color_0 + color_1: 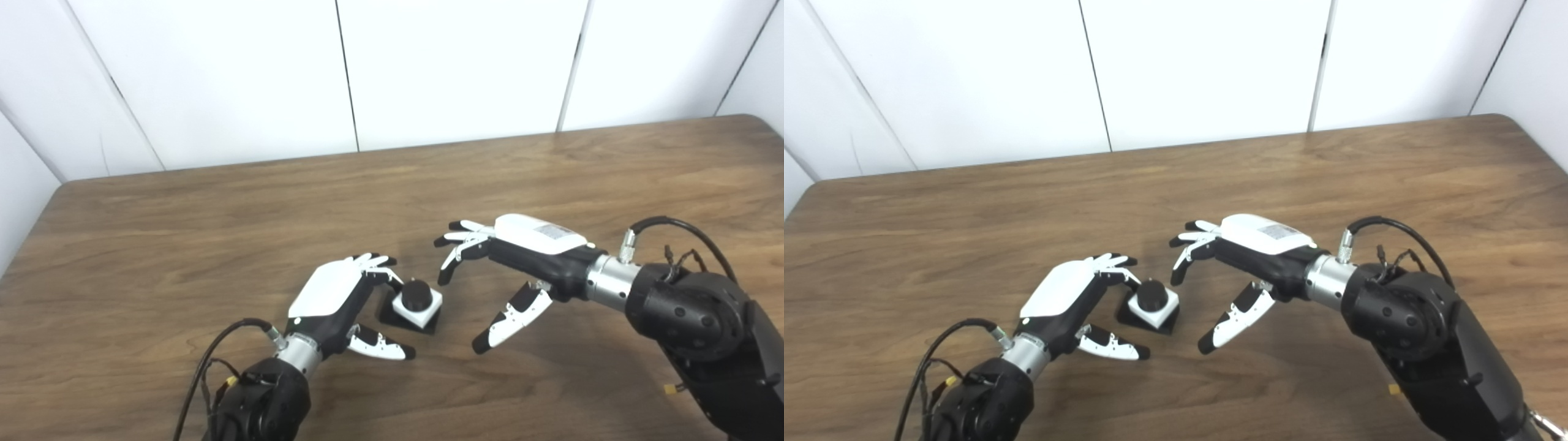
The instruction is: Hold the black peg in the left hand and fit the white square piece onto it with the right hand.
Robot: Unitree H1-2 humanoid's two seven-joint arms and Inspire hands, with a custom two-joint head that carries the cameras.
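The black peg [418, 295] stands upright on its flat black base [392, 318] on the wooden table [245, 214]. The white square piece [422, 310] sits around the peg, resting on the base. My left hand [343, 300] is just left of the assembly, fingers curved and apart, fingertips close to the peg, thumb stretched in front of the base; it holds nothing. My right hand [508, 263] is open to the right of the assembly, a short gap away, fingers spread, thumb pointing down to the table. The assembly also shows in the right eye view [1153, 303].
White wall panels [429, 67] stand behind the table's far edge. The table's left and right corners show at the back. Cables loop off both wrists.
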